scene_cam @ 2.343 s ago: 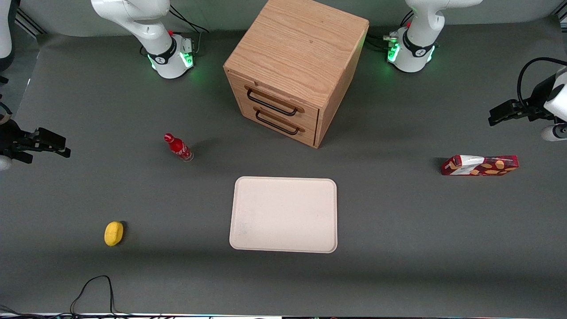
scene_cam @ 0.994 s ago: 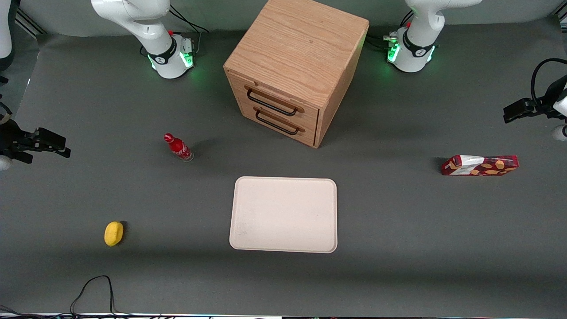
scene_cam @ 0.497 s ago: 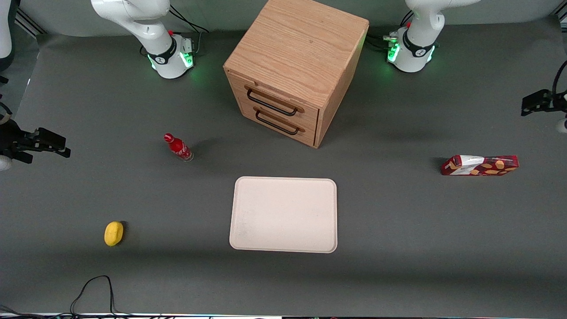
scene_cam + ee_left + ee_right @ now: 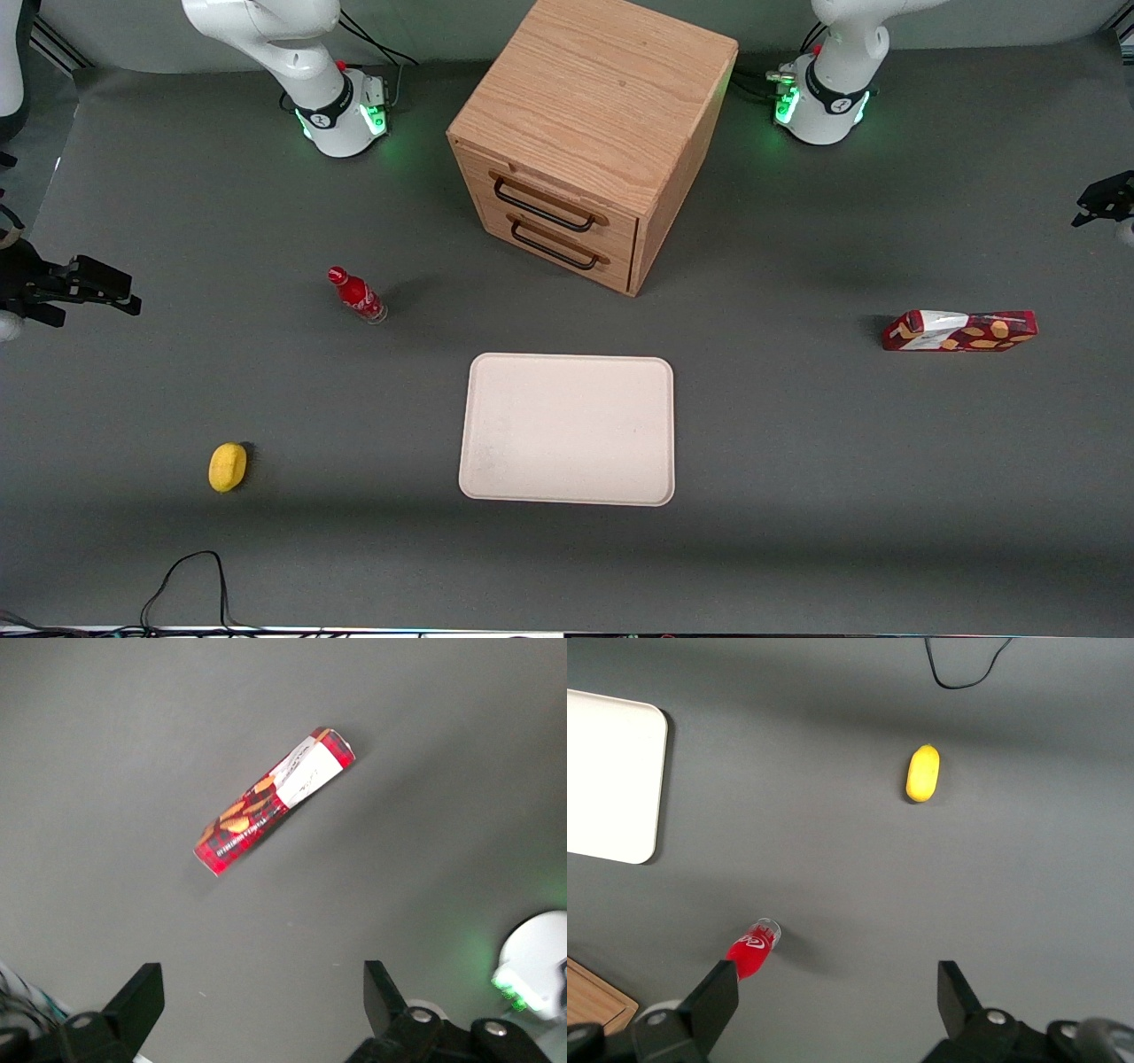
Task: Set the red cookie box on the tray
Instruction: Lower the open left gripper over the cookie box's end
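Toward the working arm's end of the grey table, the red cookie box is lying flat in the front view, well apart from the tray, which is sitting near the middle of the table, nearer the front camera than the wooden drawer cabinet. The gripper is showing only at the edge of that view, farther from the camera than the box and touching nothing. A small red bottle and a yellow lemon-like object are sitting toward the parked arm's end.

In the left wrist view, the gripper is hanging above bare table with its two fingers spread wide apart and nothing between them; the box is lying diagonally, clear of the fingers (its white patch at one end).

In the right wrist view, a corner of the tray, the bottle and the yellow object are showing.
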Robot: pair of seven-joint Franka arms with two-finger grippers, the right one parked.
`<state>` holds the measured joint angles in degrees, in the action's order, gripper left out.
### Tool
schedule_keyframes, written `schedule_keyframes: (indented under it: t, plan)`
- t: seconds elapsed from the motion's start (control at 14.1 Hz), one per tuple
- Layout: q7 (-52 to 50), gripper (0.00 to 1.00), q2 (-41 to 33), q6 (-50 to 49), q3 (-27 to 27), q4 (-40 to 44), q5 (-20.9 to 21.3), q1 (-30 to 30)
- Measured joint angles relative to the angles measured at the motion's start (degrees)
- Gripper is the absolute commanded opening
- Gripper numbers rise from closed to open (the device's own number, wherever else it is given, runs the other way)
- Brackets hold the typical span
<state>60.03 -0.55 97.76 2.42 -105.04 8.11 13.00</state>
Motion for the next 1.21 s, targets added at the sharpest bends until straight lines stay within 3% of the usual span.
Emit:
schedule_keyframes:
  t: [0.57, 1.21]
  plan:
    - [33.6, 1.00, 5.7, 10.9, -0.1, -4.5, -2.5, 1.2]
    - [41.0, 1.00, 7.3, 31.3, -0.3, -19.0, -2.6, 2.6]
